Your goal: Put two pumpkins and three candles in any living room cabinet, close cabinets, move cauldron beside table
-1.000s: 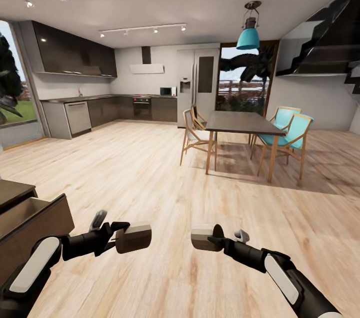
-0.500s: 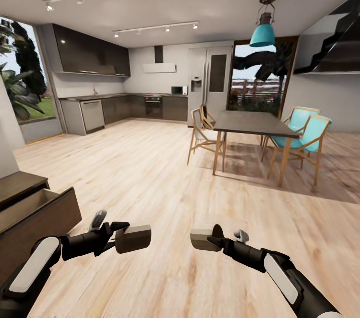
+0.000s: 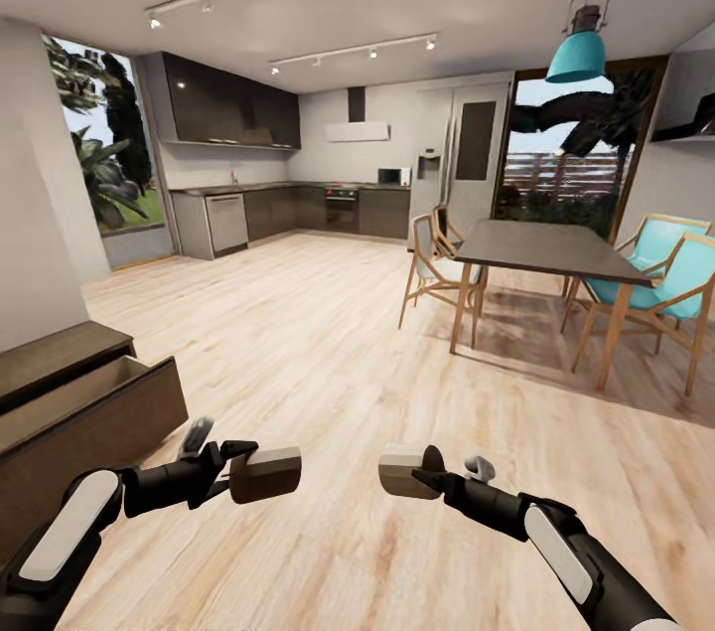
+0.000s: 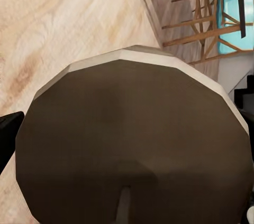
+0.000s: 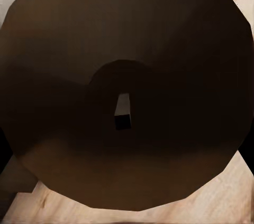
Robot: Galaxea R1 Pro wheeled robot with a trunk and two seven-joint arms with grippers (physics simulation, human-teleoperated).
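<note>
Each of my grippers is shut on a stubby tan candle held low over the wooden floor. The left gripper [image 3: 241,472] grips one candle [image 3: 266,473], whose wick end looms close in the left wrist view [image 4: 132,145]. The right gripper [image 3: 425,475] grips another candle [image 3: 400,469], seen dark and end-on in the right wrist view [image 5: 127,92]. The low dark brown cabinet [image 3: 94,417] stands at the left, with a drawer pulled open and its pale inside showing. The pumpkins and the cauldron are out of view.
A dark dining table [image 3: 548,248] with wooden and teal chairs [image 3: 663,288] stands at the right. The kitchen counters [image 3: 298,212] and a fridge run along the far wall. Open wooden floor [image 3: 298,343] lies between me and them.
The whole view has swung left: the table and kitchen slid right and more of the cabinet and left wall came into sight. Both arms hold their candles as before.
</note>
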